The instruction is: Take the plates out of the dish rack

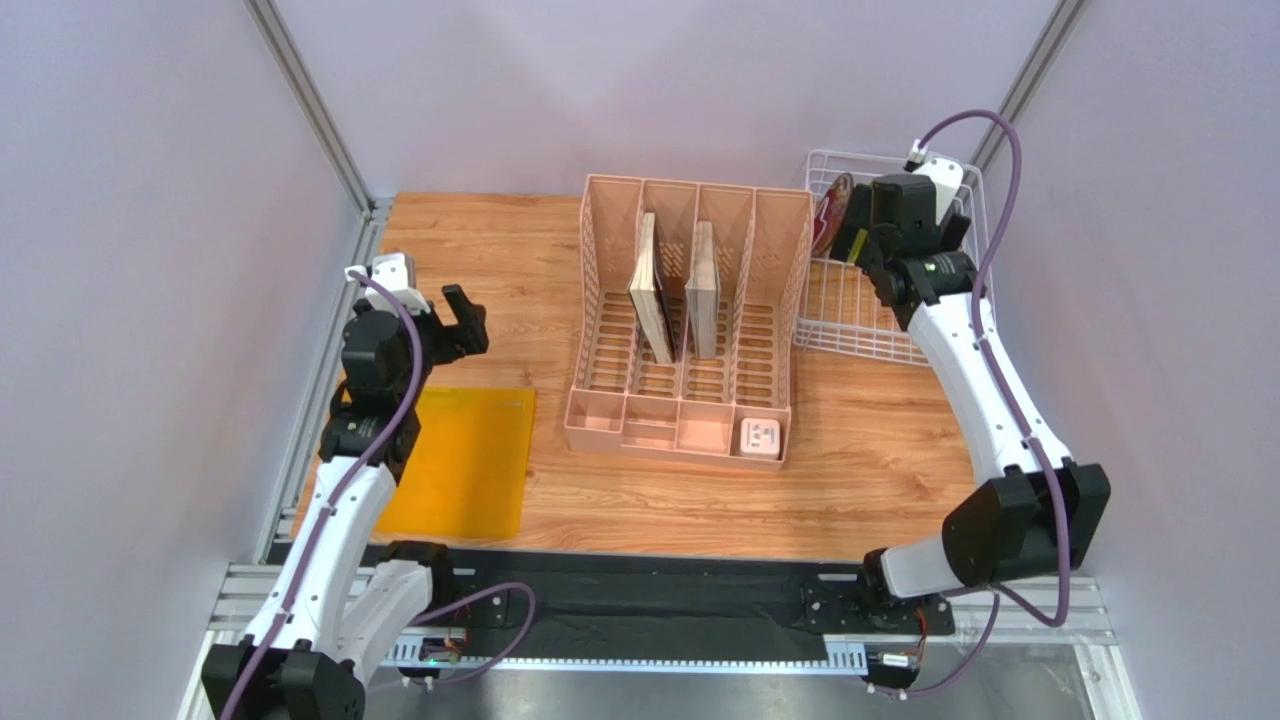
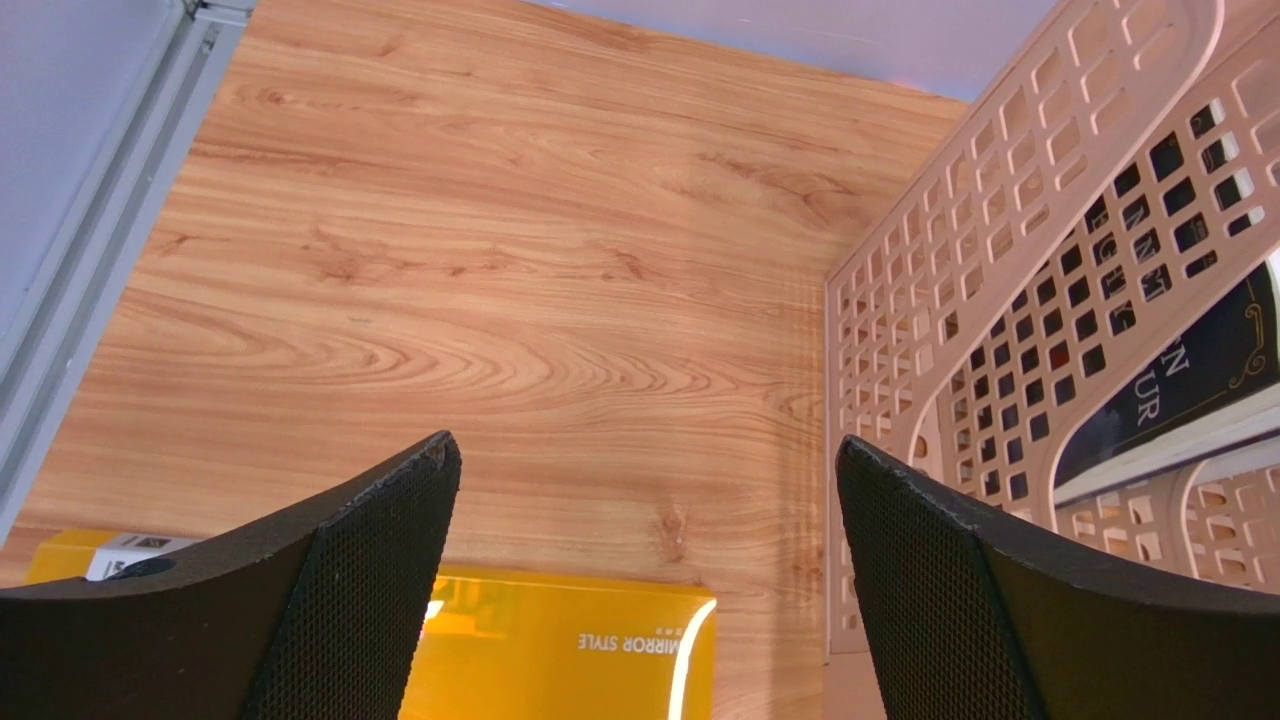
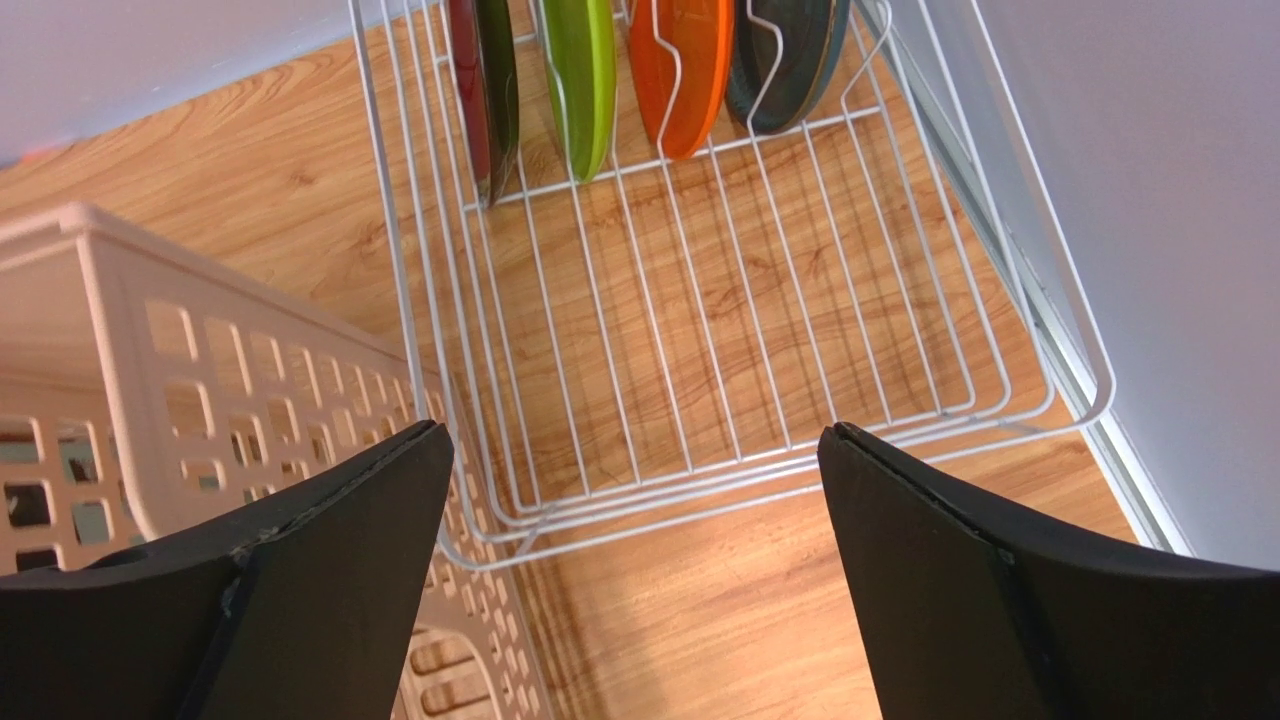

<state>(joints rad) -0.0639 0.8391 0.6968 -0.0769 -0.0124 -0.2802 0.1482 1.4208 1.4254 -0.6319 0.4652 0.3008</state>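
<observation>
1. The right jaws are spread as wide as they go, empty and touching nothing. Their black fingers hang above the near, bare end of the dish rack.
2. At 12 o'clock from those jaws, the plates stand on edge between the tines at the rack's far end. From 11 to 1 o'clock they are the dark red plate, the lime green plate, the orange plate and the dark grey-teal plate. All four are in the rack, which sits at the 1 o'clock corner of the desk.
3. The step in hand looks like the reach for a first plate. An end plate is probably easiest, because one face is free.
4. Turn the jaws so one finger passes down each face of the rim. The gaps between plates look tight, so narrow the spread before going in.
5. Pinch near the top edge and lift straight up until the plate clears the tines, then swing away.
6. The pink organizer stands just beside the rack at its 9 o'clock and a wall lies at 3 o'clock, so sideways room is scant.
7. The left jaws are also spread wide and empty, above bare desk. In their wrist view the yellow mat lies at 6 o'clock and the organizer at 3 o'clock.
</observation>
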